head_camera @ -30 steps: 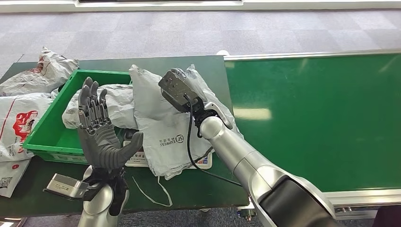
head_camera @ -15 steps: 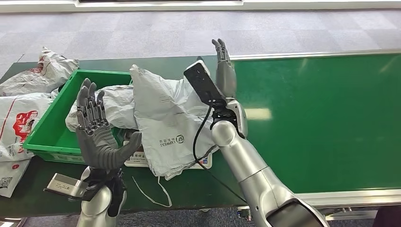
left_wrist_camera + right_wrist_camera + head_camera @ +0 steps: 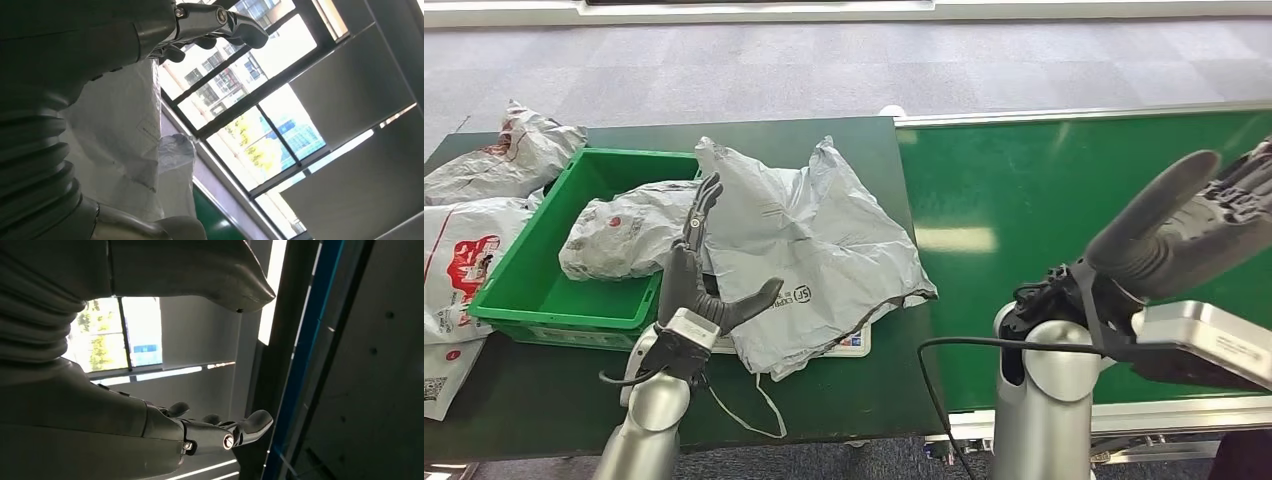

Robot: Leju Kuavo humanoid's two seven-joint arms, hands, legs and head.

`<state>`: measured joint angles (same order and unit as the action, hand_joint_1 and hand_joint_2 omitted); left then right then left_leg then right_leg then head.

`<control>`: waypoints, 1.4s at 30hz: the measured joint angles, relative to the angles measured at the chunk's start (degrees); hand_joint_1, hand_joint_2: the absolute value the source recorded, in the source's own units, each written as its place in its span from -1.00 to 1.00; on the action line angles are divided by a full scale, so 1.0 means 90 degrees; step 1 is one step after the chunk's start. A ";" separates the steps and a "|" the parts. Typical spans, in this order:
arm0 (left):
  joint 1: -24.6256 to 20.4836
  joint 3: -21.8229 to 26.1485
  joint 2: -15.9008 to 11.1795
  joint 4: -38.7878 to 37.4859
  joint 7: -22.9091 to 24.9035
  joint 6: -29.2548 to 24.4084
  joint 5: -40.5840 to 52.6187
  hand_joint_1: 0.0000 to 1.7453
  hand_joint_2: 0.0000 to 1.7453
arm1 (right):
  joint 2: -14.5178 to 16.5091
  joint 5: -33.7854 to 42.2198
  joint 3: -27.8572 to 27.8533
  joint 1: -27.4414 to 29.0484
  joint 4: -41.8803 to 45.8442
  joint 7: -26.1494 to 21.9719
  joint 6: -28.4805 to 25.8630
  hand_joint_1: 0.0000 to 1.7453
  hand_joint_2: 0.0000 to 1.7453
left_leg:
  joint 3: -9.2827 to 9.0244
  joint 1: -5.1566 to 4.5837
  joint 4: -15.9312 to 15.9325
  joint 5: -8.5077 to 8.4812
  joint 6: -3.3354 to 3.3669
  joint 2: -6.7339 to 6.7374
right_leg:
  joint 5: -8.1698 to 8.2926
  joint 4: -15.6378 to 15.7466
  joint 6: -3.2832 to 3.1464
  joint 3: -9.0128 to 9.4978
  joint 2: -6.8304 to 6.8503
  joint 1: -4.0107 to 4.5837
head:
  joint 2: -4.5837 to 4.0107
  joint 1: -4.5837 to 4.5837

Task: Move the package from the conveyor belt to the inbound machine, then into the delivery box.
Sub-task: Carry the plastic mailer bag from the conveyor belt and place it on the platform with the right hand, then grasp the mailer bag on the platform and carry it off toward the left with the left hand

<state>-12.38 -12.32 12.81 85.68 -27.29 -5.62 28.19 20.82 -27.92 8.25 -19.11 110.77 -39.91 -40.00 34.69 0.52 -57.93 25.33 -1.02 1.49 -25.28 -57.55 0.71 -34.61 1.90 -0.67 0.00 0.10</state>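
Package (image 3: 819, 255) beside green bin (image 3: 534, 285); left hand (image 3: 709, 285) spread, above it; right hand (image 3: 1194, 215) spread, empty. Best gripped firmly, then lifted binward.

A dark green bench (image 3: 824, 395) stands on a grey carpeted floor (image 3: 824, 70), with the brighter green conveyor belt (image 3: 1074, 220) butting against its right side, edged by a silver rail. On the bench sits a green delivery box (image 3: 544, 290) toward the left. A large grey package (image 3: 814, 250) sprawls over the bench top, one part draped over the box's right rim, its lower edge covering a flat white scale-like plate (image 3: 856, 345). White printed bags (image 3: 474, 240) lie heaped at the bench's left end, just beside the box. A thin white strip (image 3: 759, 405) curls on the bare surface near the front edge.
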 joint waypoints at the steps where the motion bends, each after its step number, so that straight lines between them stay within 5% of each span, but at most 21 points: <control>1: -0.0170 -0.0005 -0.0041 -0.0295 0.0064 0.0050 0.0184 -1.00 1.00 | -0.0004 -0.0013 -0.0003 0.0093 0.0299 -0.0003 0.0006 -1.00 1.00 | -0.0001 0.0000 0.0000 -0.0001 0.0001 0.0002 | 0.0001 0.0000 -0.0001 0.0000 -0.0003 0.0000 | 0.0000 -0.0001; 10: -0.1113 -0.0231 -0.0427 -0.2412 0.0001 0.0979 0.1046 -1.00 1.00 | -0.0047 -0.0021 0.0079 0.0394 0.1466 0.0011 0.0016 -1.00 1.00 | -0.0008 0.0002 0.0003 -0.0016 0.0000 0.0022 | 0.0024 -0.0003 -0.0009 0.0000 -0.0027 0.0003 | 0.0000 -0.0001; 27: -0.1389 -0.0330 -0.0567 -0.3123 -0.0042 0.1209 0.1136 -1.00 1.00 | -0.0058 0.0056 0.0079 0.0426 0.1667 0.0003 0.0018 -1.00 1.00 | -0.0004 0.0002 0.0003 -0.0019 0.0000 0.0015 | 0.0024 -0.0002 -0.0007 0.0001 -0.0020 0.0003 | 0.0000 -0.0001; 34: -0.1868 -0.0645 -0.0582 -0.4158 -0.0266 0.1589 0.1600 -1.00 1.00 | -0.0058 0.0081 0.0083 0.0417 0.1658 0.0004 0.0020 -1.00 1.00 | -0.0004 0.0002 0.0003 -0.0021 0.0002 0.0012 | 0.0025 -0.0002 -0.0006 0.0004 -0.0017 0.0002 | 0.0000 -0.0002; 35: -0.1940 -0.0698 -0.0580 -0.4317 -0.0315 0.1595 0.1635 -0.85 1.00 | -0.0058 0.0059 0.0087 0.0416 0.1655 0.0003 0.0020 -1.00 1.00 | -0.0005 0.0002 0.0003 -0.0021 0.0002 0.0012 | 0.0025 -0.0002 -0.0006 0.0005 -0.0017 0.0002 | 0.0000 -0.0002; 38: -0.2133 -0.0837 -0.0563 -0.4722 -0.0437 0.1588 0.1720 0.59 1.00 | -0.0058 -0.0007 0.0098 0.0413 0.1649 0.0003 0.0020 -1.00 1.00 | -0.0004 0.0002 0.0003 -0.0022 0.0002 0.0010 | 0.0026 -0.0002 -0.0006 0.0005 -0.0016 0.0002 | 0.0000 -0.0002; 39: -0.2202 -0.0885 -0.0555 -0.4837 -0.0446 0.1573 0.1790 0.94 1.00 | -0.0058 -0.0027 0.0100 0.0411 0.1646 0.0003 0.0020 -1.00 1.00 | -0.0004 0.0002 0.0003 -0.0022 0.0002 0.0009 | 0.0026 -0.0002 -0.0006 0.0005 -0.0015 0.0002 | 0.0000 -0.0001; 42: -0.2461 -0.1122 -0.0520 -0.5193 -0.0197 0.1356 0.2336 1.00 1.00 | -0.0058 -0.0066 0.0105 0.0407 0.1630 0.0003 0.0021 -1.00 1.00 | -0.0004 0.0002 0.0003 -0.0022 0.0002 0.0005 | 0.0025 -0.0002 -0.0006 0.0007 -0.0011 0.0002 | 0.0000 -0.0001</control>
<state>-34.53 -22.41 8.13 38.94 -29.06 6.58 49.21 20.31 -28.51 9.20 -15.45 125.44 -39.88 -39.82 34.66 0.53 -57.91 25.13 -1.00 1.53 -25.06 -57.57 0.65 -34.55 1.81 -0.65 0.00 0.10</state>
